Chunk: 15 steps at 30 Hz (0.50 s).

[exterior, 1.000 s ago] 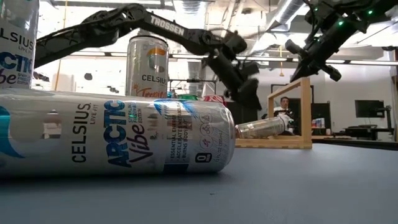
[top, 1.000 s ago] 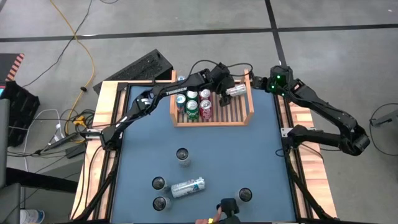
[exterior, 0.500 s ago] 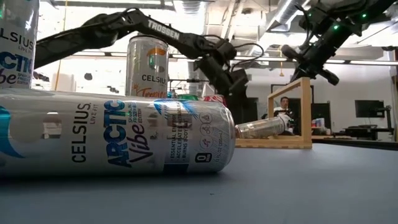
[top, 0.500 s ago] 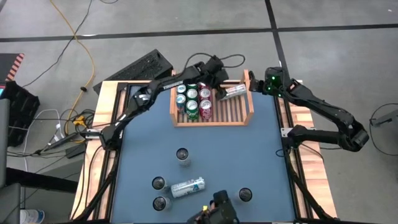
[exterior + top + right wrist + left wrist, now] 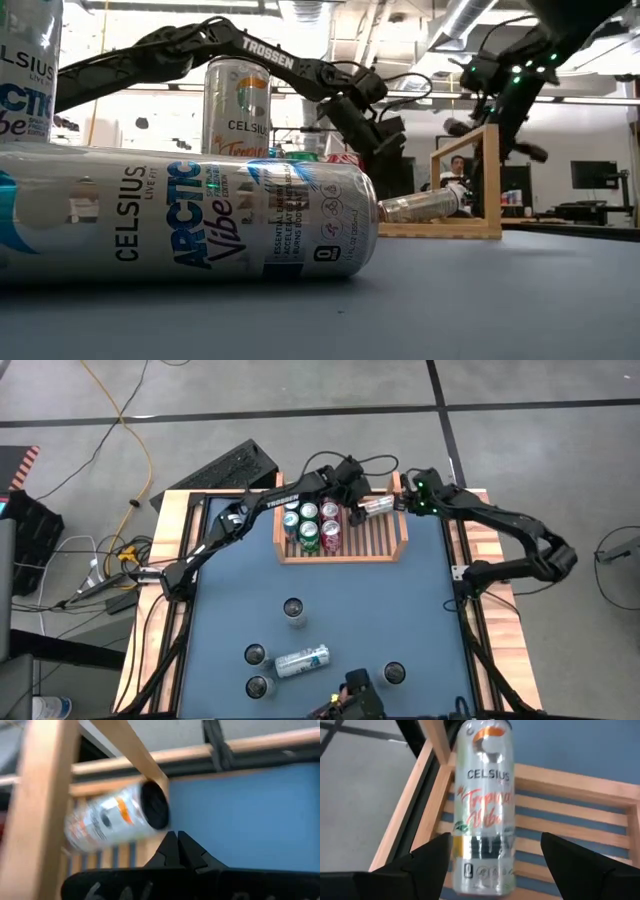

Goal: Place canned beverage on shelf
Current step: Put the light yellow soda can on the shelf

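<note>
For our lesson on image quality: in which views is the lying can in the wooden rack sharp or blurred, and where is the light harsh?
Right wrist view: the lying can is smeared with blur, as are the rack's boards. Left wrist view: the can's lettering is readable, slightly soft. Low view: a near can on the table fills the foreground; bright ceiling lights wash out the background.

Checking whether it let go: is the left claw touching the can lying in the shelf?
Apart. In the left wrist view the left finger is close by the can's edge and the right one stands clear of it, slats of the shelf showing between.
</note>
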Available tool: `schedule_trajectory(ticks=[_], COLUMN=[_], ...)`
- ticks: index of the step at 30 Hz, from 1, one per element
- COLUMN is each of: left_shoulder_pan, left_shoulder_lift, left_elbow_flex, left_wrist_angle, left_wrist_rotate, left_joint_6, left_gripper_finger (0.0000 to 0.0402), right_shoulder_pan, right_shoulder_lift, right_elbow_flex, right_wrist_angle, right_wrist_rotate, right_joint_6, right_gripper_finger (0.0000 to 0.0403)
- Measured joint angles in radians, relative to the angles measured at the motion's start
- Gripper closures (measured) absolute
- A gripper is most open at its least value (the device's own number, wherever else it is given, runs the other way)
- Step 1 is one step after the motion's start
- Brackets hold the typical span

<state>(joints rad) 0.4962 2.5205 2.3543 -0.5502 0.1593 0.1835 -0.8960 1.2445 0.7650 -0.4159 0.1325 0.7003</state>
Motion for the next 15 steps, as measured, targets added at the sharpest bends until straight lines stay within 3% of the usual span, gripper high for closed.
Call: schedule_trajectory(ticks=[5, 12, 15], left_shoulder_pan=[0.005, 0.003, 0.003], left_shoulder_lift=[-0.014, -0.013, -0.013], left_elbow_flex=[0.002, 0.001, 0.002], left_wrist_angle=[0.030, 0.028, 0.026], left_wrist_rotate=[0.027, 0.045, 0.046], left_joint_6=[-0.031, -0.033, -0.034], left_gripper_finger=[0.0109, 0.0109, 0.0109], right_shoulder_pan=[-0.082, -0.236, -0.268], right_shoulder_lift=[0.097, 0.206, 0.231], right_elbow_flex=[0.002, 0.006, 0.004], right_wrist_angle=[0.150, 0.238, 0.213], right_wrist_rotate=[-0.069, -0.288, -0.317], right_joint_6=[0.004, -0.027, -0.017], right_gripper_finger=[0.0403, 0.0403, 0.0403])
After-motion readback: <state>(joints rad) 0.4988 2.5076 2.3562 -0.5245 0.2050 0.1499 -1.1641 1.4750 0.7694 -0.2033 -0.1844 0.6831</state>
